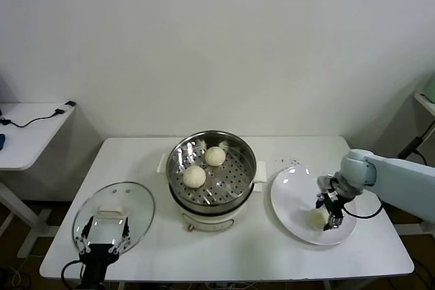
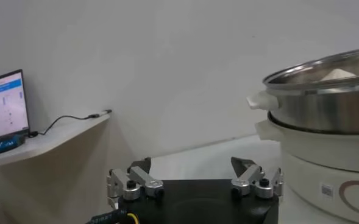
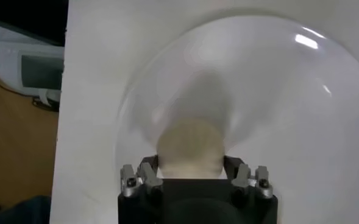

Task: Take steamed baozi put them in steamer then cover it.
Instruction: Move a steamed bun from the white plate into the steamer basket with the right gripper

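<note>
While down on the white plate [image 1: 292, 198] at the right side of the surface [image 1: 136, 168], right pincer [image 1: 327, 214] clamped around a bun [image 1: 317, 218], fingers [image 3: 147, 178] pressed to either flank of the dough in the right wrist view. Two buns [image 1: 204, 166] already lying on the perforated floor of the steamer [image 1: 211, 180], mid-surface. Glass lid [image 1: 113, 212] flat on the surface to the left of the steamer, not yet used. Left pincer [image 1: 103, 242] raised at the near left edge, just in front of the lid, fingers spread apart and holding nothing.

Likely troubles: soft dough dented or torn by too hard a squeeze; too light a hold and a slip on the lift, bun rolling off the plate toward the near edge. Plate sitting close to the right and near edges of the surface, so little margin for a drop there. Steamer wall standing higher than the plate, so a low carry probably ending in a knock against the rim or the side handle.

Open room: bare surface between plate and steamer, free space on the steamer floor in front of and beside the two buns. Lid close to the near left edge, a nudge outward to be avoided.
</note>
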`<action>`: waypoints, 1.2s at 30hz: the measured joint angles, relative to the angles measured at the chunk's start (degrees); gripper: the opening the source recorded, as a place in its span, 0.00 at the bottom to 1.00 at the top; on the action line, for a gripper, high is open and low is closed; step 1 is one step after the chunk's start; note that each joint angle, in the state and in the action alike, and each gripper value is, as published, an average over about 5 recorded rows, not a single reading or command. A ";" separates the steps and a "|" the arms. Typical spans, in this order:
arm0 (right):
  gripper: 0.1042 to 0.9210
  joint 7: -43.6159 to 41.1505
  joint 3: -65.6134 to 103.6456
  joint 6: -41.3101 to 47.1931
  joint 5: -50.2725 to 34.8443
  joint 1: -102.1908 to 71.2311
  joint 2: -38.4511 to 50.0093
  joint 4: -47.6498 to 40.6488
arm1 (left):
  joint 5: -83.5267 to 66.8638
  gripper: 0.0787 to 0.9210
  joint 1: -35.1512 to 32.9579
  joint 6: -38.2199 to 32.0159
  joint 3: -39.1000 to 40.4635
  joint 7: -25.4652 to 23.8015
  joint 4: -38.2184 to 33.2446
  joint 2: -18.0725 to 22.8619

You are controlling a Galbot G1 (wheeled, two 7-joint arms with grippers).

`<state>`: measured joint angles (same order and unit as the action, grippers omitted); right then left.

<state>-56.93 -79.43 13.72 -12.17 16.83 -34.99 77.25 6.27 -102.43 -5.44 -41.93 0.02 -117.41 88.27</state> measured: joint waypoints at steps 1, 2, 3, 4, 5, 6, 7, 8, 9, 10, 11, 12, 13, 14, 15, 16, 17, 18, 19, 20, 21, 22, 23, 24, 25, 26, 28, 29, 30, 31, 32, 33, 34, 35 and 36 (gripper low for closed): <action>0.70 -0.33 -0.10 -0.74 0.23 0.66 -0.23 -0.04 | 0.02 0.88 -0.03 -0.01 0.02 0.00 -0.01 -0.01; 0.70 -0.72 -0.22 -1.65 0.51 1.42 -0.49 -0.08 | 0.05 0.88 -0.06 -0.01 0.04 -0.01 -0.02 -0.02; 0.70 -1.15 -0.37 -2.70 0.81 2.30 -0.78 -0.16 | 0.09 0.88 -0.10 -0.01 0.06 -0.01 -0.04 -0.03; 0.70 -1.64 -0.57 -3.94 1.17 3.34 -1.15 -0.27 | 0.13 0.88 -0.15 -0.01 0.09 -0.02 -0.07 -0.04; 0.69 -2.16 -0.81 -5.34 1.55 4.52 -1.60 -0.43 | 0.19 0.88 -0.20 -0.01 0.11 -0.02 -0.10 -0.05; 0.69 -2.70 -1.09 -6.85 1.92 5.81 -2.12 -0.63 | 0.24 0.88 -0.24 -0.01 0.12 -0.02 -0.15 -0.06; 0.69 -3.24 -1.41 -8.47 2.25 7.23 -2.75 -0.87 | 0.29 0.88 -0.29 -0.01 0.13 -0.03 -0.19 -0.06; 0.69 -3.78 -1.76 -10.13 2.55 8.73 -3.45 -1.14 | 0.33 0.88 -0.32 -0.01 0.12 -0.04 -0.25 -0.06; 0.69 -4.27 -2.11 -11.76 2.76 10.24 -4.21 -1.43 | 0.36 0.88 -0.36 -0.01 0.09 -0.05 -0.31 -0.06; 0.69 -4.76 -2.49 -13.45 2.90 11.81 -5.05 -1.76 | 0.39 0.88 -0.39 0.00 0.06 -0.07 -0.38 -0.06; 0.69 -5.24 -2.86 -15.13 2.98 13.40 -5.95 -2.13 | 0.41 0.88 -0.43 0.01 0.03 -0.09 -0.45 -0.06; 0.69 -5.69 -3.22 -16.77 3.00 14.94 -6.89 -2.52 | 0.45 0.88 -0.48 0.03 0.01 -0.10 -0.50 -0.07; 0.69 -6.14 -3.56 -18.45 2.98 16.49 -7.91 -2.96 | 0.52 0.88 -0.52 0.04 0.02 -0.12 -0.55 -0.09; 0.69 -6.59 -3.87 -20.14 2.93 18.00 -8.99 -3.43 | 0.61 0.88 -0.56 0.05 0.06 -0.12 -0.58 -0.10; 0.69 -7.02 -4.12 -21.78 2.88 19.42 -10.10 -3.92 | 0.72 0.88 -0.60 0.05 0.12 -0.13 -0.60 -0.12; 0.69 -7.45 -4.31 -23.44 2.83 20.77 -11.28 -4.40 | 0.85 0.88 -0.64 0.06 0.18 -0.13 -0.61 -0.13; 0.69 -7.86 -4.44 -25.09 2.81 22.02 -12.50 -4.86 | 0.98 0.88 -0.67 0.06 0.26 -0.13 -0.62 -0.12; 0.69 -8.25 -4.51 -26.64 2.82 23.10 -13.73 -5.26 | 1.09 0.88 -0.72 0.06 0.32 -0.13 -0.63 -0.11; 0.69 -8.61 -4.54 -28.16 2.85 24.07 -15.01 -5.60 | 1.17 0.88 -0.79 0.06 0.36 -0.13 -0.63 -0.11; 0.69 -8.92 -4.51 -29.62 2.93 24.90 -16.29 -5.86 | 1.24 0.88 -0.86 0.05 0.39 -0.13 -0.64 -0.10; 0.69 -9.17 -4.44 -30.96 3.05 25.58 -17.55 -6.04 | 1.29 0.88 -0.93 0.04 0.39 -0.13 -0.64 -0.09; 0.69 -9.38 -4.31 -32.23 3.22 26.17 -18.83 -6.16 | 1.32 0.88 -0.99 0.04 0.38 -0.14 -0.65 -0.09; 0.69 -9.53 -4.17 -33.43 3.42 26.66 -20.11 -6.24 | 1.34 0.88 -1.03 0.04 0.37 -0.14 -0.68 -0.09; 0.69 -9.64 -4.01 -34.52 3.67 27.03 -21.38 -6.27 | 1.35 0.88 -1.03 0.05 0.35 -0.15 -0.71 -0.09; 0.69 -9.74 -3.85 -35.54 3.92 27.33 -22.68 -6.26 | 1.36 0.88 -1.00 0.08 0.33 -0.16 -0.76 -0.10; 0.69 -9.83 -3.73 -36.49 4.17 27.55 -23.94 -6.24 | 1.36 0.88 -0.95 0.12 0.33 -0.17 -0.80 -0.11; 0.69 -9.98 -3.55 -38.09 4.64 27.79 -26.36 -6.13 | 1.36 0.88 -0.80 0.21 0.34 -0.19 -0.84 -0.16; 0.69 -10.06 -3.50 -38.77 4.85 27.84 -27.54 -6.05 | 1.36 0.88 -0.74 0.25 0.37 -0.20 -0.82 -0.21; 0.69 -10.16 -3.47 -39.32 5.06 27.82 -28.66 -5.95 | 1.36 0.88 -0.70 0.28 0.40 -0.21 -0.79 -0.25; 0.69 -10.25 -3.45 -39.78 5.24 27.72 -29.76 -5.81 | 1.35 0.88 -0.69 0.28 0.42 -0.21 -0.73 -0.30; 0.69 -10.36 -3.45 -40.18 5.40 27.54 -30.86 -5.67 | 1.33 0.88 -0.71 0.26 0.44 -0.21 -0.66 -0.37; 0.69 -10.45 -3.46 -40.52 5.55 27.29 -31.91 -5.55 | 1.30 0.88 -0.75 0.23 0.44 -0.22 -0.57 -0.43; 0.69 -10.54 -3.48 -40.83 5.68 26.98 -32.91 -5.45 | 1.26 0.88 -0.81 0.19 0.42 -0.22 -0.48 -0.49; 0.69 -10.61 -3.52 -41.15 5.81 26.61 -33.86 -5.39 | 1.19 0.88 -0.89 0.14 0.39 -0.22 -0.39 -0.57; 0.69 -10.68 -3.56 -41.47 5.96 26.20 -34.76 -5.38 | 1.12 0.88 -0.99 0.09 0.36 -0.22 -0.30 -0.64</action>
<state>-67.60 -82.99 -27.75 -6.21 43.03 -69.75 71.86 7.39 -103.43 -5.34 -41.57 -0.19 -117.71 87.63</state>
